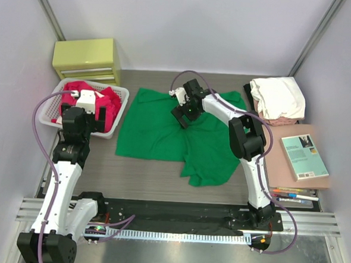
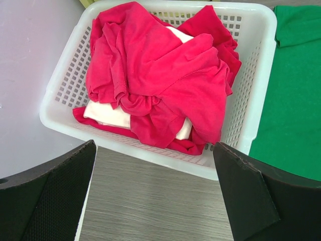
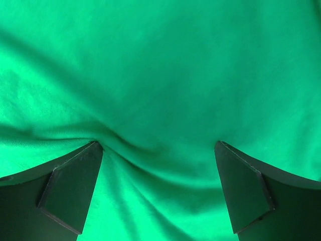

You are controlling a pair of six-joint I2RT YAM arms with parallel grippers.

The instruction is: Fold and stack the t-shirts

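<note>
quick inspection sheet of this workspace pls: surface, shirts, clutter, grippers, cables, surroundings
surface: grey wood-grain table, brown mat at the right
job's things: green t-shirt spread out but rumpled mid-table; red t-shirts heaped in the white basket over some white cloth; white and pale pink shirts piled far right
clutter: teal book and pens on the mat; yellow drawer box far left
grippers: left gripper open, above the basket's near edge, holding nothing; right gripper open, tips at the green t-shirt
cables: purple cables loop along both arms
surroundings: pale walls, metal rail at the near edge
</note>
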